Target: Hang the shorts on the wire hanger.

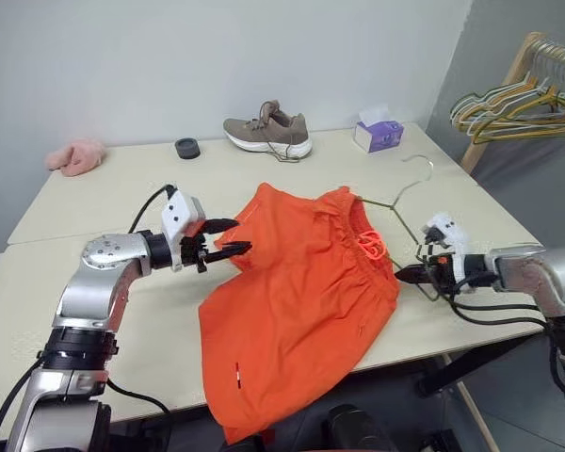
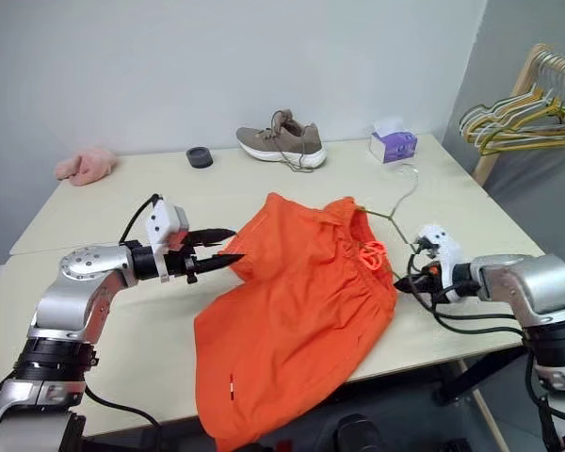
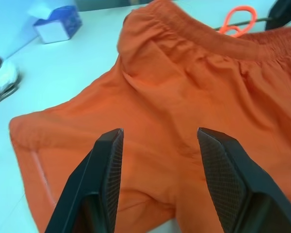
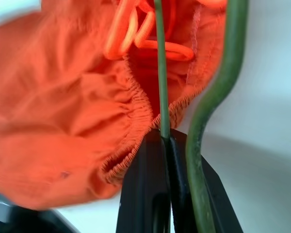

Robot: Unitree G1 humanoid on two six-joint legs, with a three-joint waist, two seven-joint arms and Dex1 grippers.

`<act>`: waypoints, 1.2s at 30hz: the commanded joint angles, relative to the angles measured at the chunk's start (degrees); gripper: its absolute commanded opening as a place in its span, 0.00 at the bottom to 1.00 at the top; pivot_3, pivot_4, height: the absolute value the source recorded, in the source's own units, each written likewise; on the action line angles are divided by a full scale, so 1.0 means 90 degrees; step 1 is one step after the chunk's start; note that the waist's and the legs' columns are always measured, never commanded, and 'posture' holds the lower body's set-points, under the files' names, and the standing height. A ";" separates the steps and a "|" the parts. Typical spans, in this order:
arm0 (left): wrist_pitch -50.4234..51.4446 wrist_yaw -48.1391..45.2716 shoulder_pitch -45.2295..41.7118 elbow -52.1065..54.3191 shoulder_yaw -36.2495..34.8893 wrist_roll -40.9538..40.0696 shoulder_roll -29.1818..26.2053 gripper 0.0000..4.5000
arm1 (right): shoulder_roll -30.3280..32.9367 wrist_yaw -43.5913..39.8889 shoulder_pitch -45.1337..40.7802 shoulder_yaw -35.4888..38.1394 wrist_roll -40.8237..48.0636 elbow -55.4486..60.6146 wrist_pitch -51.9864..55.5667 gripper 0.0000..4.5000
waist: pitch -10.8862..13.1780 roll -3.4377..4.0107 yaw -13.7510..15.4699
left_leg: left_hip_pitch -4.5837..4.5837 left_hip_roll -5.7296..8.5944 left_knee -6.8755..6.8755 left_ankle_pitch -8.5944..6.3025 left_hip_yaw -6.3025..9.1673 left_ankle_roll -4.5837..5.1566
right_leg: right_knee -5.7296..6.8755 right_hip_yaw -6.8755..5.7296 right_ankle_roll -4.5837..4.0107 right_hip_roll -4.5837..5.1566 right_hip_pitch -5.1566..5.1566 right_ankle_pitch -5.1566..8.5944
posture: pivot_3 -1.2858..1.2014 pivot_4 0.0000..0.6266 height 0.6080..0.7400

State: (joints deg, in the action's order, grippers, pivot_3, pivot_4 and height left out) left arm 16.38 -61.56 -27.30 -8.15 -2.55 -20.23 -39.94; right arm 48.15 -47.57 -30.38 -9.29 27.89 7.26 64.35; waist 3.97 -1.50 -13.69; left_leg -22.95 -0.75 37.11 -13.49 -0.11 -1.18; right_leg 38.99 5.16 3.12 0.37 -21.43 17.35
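Over the table's near right edge, my right gripper (image 1: pixel 402 275) is pinched tight on the thin wire of the olive-green wire hanger (image 1: pixel 395 202), which I judge holds that end off the table while the frame is worked into the waistband. The orange shorts (image 1: pixel 301 301) lie across the cream table (image 1: pixel 122 188) with one leg hanging off the front edge, the waistband and pink-orange drawstring (image 1: pixel 372 247) over the hanger's lower part, its hook pointing toward the tissue box (image 1: pixel 378 135). My left gripper (image 1: pixel 228 237) hovers at the shorts' left edge, fingers apart and holding nothing, probably set to take hold of the cloth.
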 commanded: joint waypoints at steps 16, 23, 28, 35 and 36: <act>-0.1196 -0.1764 -0.1321 -0.0728 0.0738 0.0582 -0.0501 1.00 | 0.0492 -0.0568 -0.0113 -0.1429 -0.2578 0.1529 -0.3101 0.00 | -0.0002 0.0002 -0.0079 | 0.0005 0.0002 0.0001 0.0001 -0.0003 -0.0001 | 0.0003 0.0004 -0.0003 0.0002 0.0001 -0.0001 | 0.43 0.02 1.00; -0.1642 -0.1986 -0.1253 -0.0938 0.1136 0.0890 -0.0315 1.00 | 0.0328 -0.0740 -0.0261 -0.1414 -0.2763 0.1839 -0.3148 0.00 | -0.0002 0.0002 -0.0088 | 0.0005 0.0003 0.0003 0.0001 0.0001 -0.0001 | 0.0006 0.0001 -0.0008 0.0005 0.0002 -0.0004 | 0.42 0.02 1.00; -0.1984 -0.1788 -0.1379 -0.1327 0.1252 0.1168 -0.0028 1.00 | 0.0232 -0.0888 -0.0362 -0.1463 -0.2860 0.1987 -0.3254 0.00 | -0.0003 0.0002 -0.0091 | 0.0005 0.0004 0.0009 0.0001 0.0001 -0.0001 | 0.0008 0.0000 -0.0009 0.0007 0.0004 -0.0005 | 0.42 0.02 1.00; -0.1943 -0.1871 -0.1299 -0.1239 0.1322 0.1216 0.0201 1.00 | 0.0056 -0.1053 -0.0544 -0.1501 -0.2926 0.2118 -0.3239 0.00 | -0.0003 0.0002 -0.0107 | 0.0003 0.0003 0.0010 0.0001 0.0006 -0.0001 | 0.0009 -0.0003 -0.0028 0.0006 0.0003 -0.0017 | 0.42 0.01 1.00; -0.1909 -0.1892 -0.1284 -0.1204 0.1318 0.1196 0.0212 0.96 | 0.0051 -0.1078 -0.0550 -0.1504 -0.2956 0.2119 -0.3252 0.00 | -0.0003 0.0002 -0.0106 | 0.0003 0.0004 0.0010 0.0001 0.0006 -0.0001 | 0.0009 -0.0003 -0.0029 0.0007 0.0003 -0.0017 | 0.42 0.01 1.00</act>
State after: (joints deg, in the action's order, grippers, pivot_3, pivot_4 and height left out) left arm -0.65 -78.28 -37.92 -20.83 9.36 -8.83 -38.39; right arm 48.87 -56.52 -33.31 -23.67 1.42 24.42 36.24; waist 3.94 -1.49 -14.65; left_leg -22.92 -0.71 37.21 -13.48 -0.06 -1.19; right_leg 39.07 5.13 2.85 0.44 -21.40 17.19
